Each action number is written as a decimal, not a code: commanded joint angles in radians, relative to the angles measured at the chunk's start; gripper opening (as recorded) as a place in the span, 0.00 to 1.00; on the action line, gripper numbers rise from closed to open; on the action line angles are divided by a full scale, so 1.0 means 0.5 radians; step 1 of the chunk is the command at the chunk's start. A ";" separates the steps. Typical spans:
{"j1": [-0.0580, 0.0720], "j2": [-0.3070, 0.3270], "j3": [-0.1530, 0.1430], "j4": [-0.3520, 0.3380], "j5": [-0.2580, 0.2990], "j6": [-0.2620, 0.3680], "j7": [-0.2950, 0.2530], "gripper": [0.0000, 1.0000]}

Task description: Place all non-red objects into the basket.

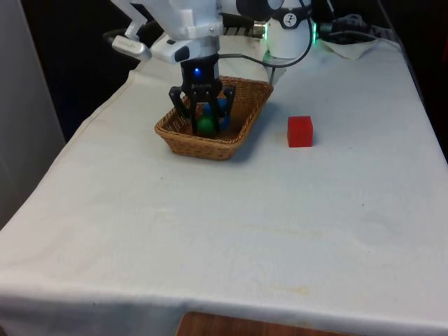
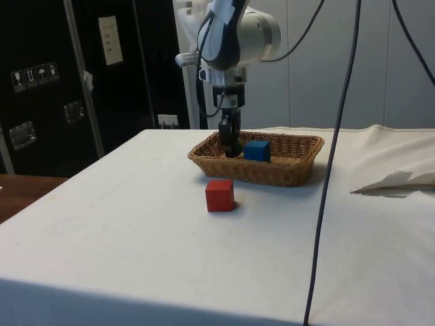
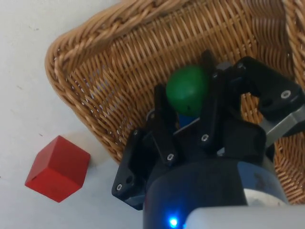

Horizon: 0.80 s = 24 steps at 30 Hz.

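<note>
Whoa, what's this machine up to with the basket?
The robot's claw is down inside the wicker basket, its two fingers closed around a green ball. A blue cube already sits in the basket. A red cube rests on the white cloth beside the basket, outside it. It looks like the green ball is about to be dropped in.

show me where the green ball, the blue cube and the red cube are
green ball (image 3: 187, 89), wrist view, on its rounded face between the gripper's fingers.
blue cube (image 2: 257, 150), side view, on its near face, inside the basket.
red cube (image 1: 299, 131), front view, on its front face, on the cloth beside the basket.
</note>
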 commanded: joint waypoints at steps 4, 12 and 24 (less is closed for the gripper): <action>-0.006 -0.004 0.008 0.000 0.014 -0.004 -0.006 0.06; -0.006 -0.004 0.008 0.000 0.012 -0.008 -0.006 0.83; 0.020 -0.070 -0.018 0.006 -0.024 -0.066 0.022 1.00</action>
